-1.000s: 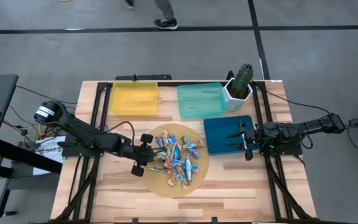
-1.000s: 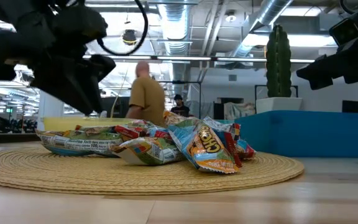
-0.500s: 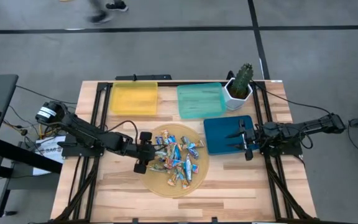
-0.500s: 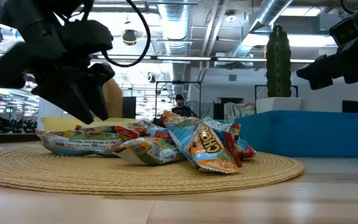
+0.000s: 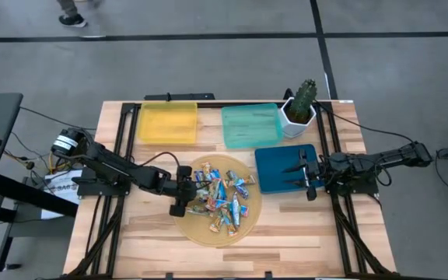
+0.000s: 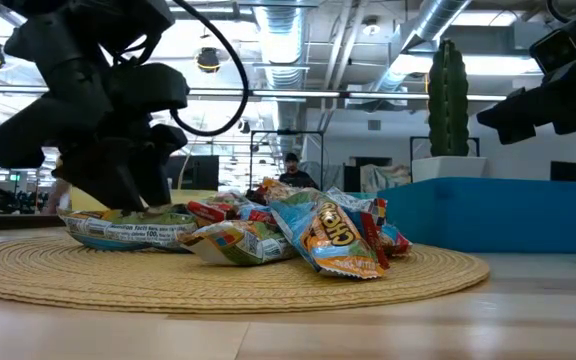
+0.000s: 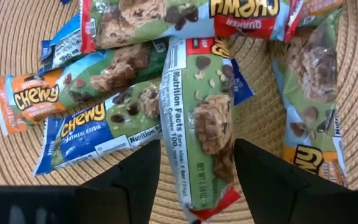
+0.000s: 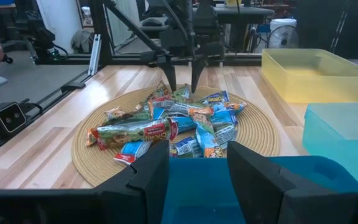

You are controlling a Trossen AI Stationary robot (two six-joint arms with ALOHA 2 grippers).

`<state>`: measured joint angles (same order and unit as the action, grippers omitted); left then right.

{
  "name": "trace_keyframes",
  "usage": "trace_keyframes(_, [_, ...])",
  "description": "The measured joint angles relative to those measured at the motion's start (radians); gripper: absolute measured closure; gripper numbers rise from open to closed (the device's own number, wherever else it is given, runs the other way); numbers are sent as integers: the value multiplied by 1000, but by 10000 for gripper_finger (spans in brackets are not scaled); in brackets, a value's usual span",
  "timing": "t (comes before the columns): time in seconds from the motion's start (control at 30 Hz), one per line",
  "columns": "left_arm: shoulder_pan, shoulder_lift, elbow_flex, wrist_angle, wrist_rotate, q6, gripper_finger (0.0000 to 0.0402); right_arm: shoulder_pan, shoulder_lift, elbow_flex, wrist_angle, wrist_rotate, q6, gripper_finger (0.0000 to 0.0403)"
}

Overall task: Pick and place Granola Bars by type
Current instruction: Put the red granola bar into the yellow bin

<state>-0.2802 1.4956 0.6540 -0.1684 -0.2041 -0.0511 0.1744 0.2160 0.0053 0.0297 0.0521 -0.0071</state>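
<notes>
The left arm reaches from the table's left edge toward its middle, its left gripper (image 5: 185, 190) low, fingers spread wide and pointing down. The right arm lies along the right side, its right gripper (image 5: 308, 176) raised, fingers partly apart, holding nothing

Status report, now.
Left gripper open, straddling a green-wrapped bar on the woven mat. Right gripper open, waiting over the blue tray. Nothing in the way.
</notes>
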Motion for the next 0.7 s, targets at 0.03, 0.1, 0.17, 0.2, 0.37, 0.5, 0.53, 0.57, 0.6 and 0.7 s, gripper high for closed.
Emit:
trace_keyframes(0.03, [0, 0, 0, 3, 2, 0, 203, 0, 0, 0, 1, 0, 0, 249])
trace_keyframes(0.1, [0, 0, 0, 3, 1, -3, 204, 0, 0, 0, 0, 0, 0, 249])
trace_keyframes(0.17, [0, 0, 0, 3, 0, -10, 206, 0, 0, 0, 0, 0, 0, 249])
trace_keyframes(0.2, [0, 0, 0, 2, 0, -11, 210, 0, 0, 0, 0, 0, 0, 249])
trace_keyframes(0.37, [0, 0, 0, 1, 1, -9, 247, 0, 0, 0, 0, 0, 0, 249])
trace_keyframes(0.5, [0, 0, 0, 0, 14, 5, 287, 0, 0, 0, 0, 0, 0, 249])
trace_keyframes(0.53, [0, 0, 0, -1, 14, 4, 296, 0, 0, 0, 0, 0, 0, 249])
trace_keyframes(0.57, [0, 0, 0, -1, 14, 5, 305, 0, 0, 0, 0, 0, 0, 249])
trace_keyframes(0.6, [0, 0, 0, -1, 15, 5, 313, 0, 0, 0, 0, 0, 0, 249])
trace_keyframes(0.7, [-1, 0, 0, -2, 15, 5, 336, 0, 0, 0, 0, 0, 0, 249])
